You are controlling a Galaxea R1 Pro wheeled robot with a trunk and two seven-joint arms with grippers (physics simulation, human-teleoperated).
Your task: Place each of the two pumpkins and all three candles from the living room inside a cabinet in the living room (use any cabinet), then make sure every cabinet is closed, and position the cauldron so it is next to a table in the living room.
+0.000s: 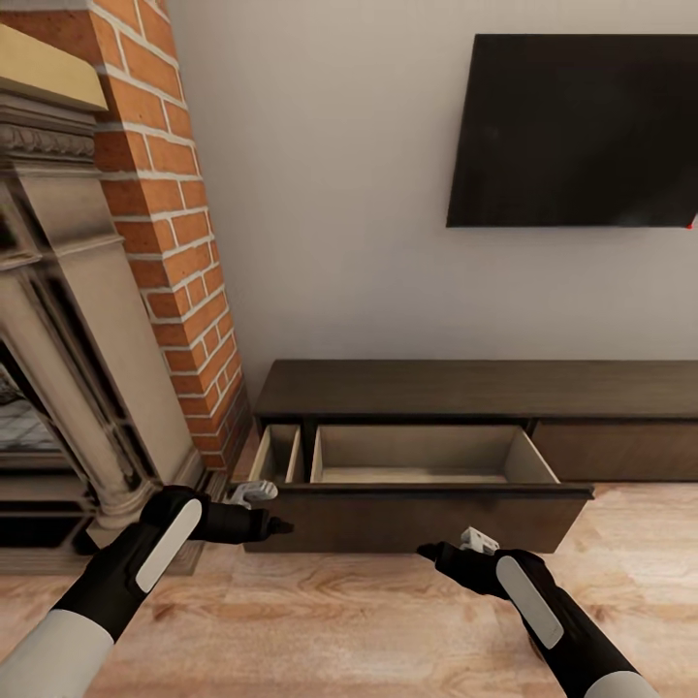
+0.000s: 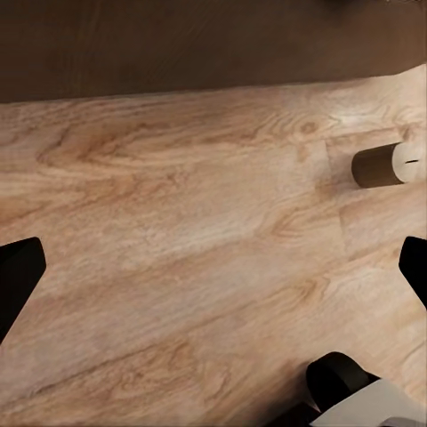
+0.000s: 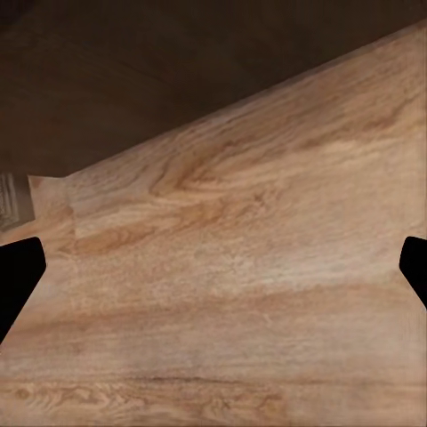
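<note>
- You are facing the cabinet, a long low dark-brown unit sitting against the pale wall, under a black wall-mounted screen.
- One wide drawer is standing pulled out, showing a light tan interior with nothing visible inside; a narrower compartment on the left is part of the same drawer.
- A brick column and a carved stone fireplace surround are filling the left side of the head view.
- Your left gripper is hovering over the wooden floor, just in front of the left corner of the open drawer front.
- Your right gripper is hanging low in front of the same drawer front, near its middle.
- In the left wrist view the fingers are sitting at opposite edges, spread wide apart with bare floor between them; nothing is being held.
- In the right wrist view the fingers are likewise spread wide over the floor, holding nothing.
- One candle, a short grey-brown cylinder, is standing upright on the floor in the left wrist view, near the dark cabinet front and apart from both fingers.
- The lower corner of that view is showing a black-and-white rounded part; I cannot tell what it is.
</note>
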